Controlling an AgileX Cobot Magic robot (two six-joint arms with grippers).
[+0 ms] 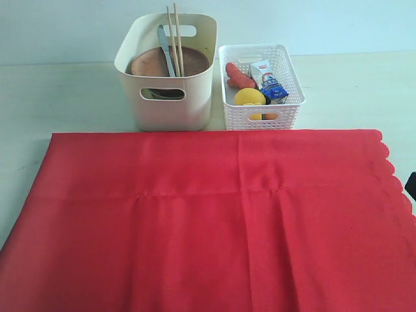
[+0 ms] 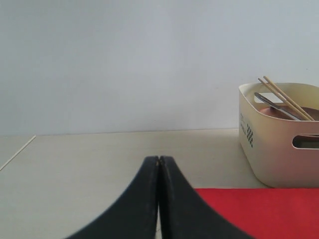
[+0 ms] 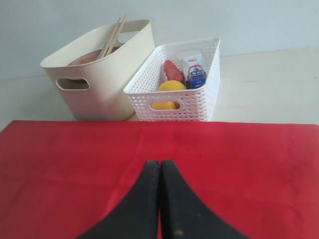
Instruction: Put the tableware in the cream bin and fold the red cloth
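The red cloth (image 1: 214, 221) lies spread flat over the front of the table, its scalloped edge on the right. Behind it stands the cream bin (image 1: 168, 73) holding a brown plate (image 1: 170, 62), wooden chopsticks (image 1: 174, 39) and a slim metal knife (image 1: 166, 51). In the left wrist view the bin (image 2: 279, 139) is at the side, with a corner of the cloth (image 2: 259, 211) below it. My left gripper (image 2: 159, 159) is shut and empty above bare table beside the cloth. My right gripper (image 3: 160, 163) is shut and empty over the cloth (image 3: 239, 169). Only a bit of my right gripper shows in the exterior view.
A white lattice basket (image 1: 261, 97) stands right of the cream bin with a lemon (image 1: 249, 97), a sausage (image 1: 239, 77) and a blue and white packet. A dark bit of my right gripper pokes in at the right edge. A pale wall rises behind the table.
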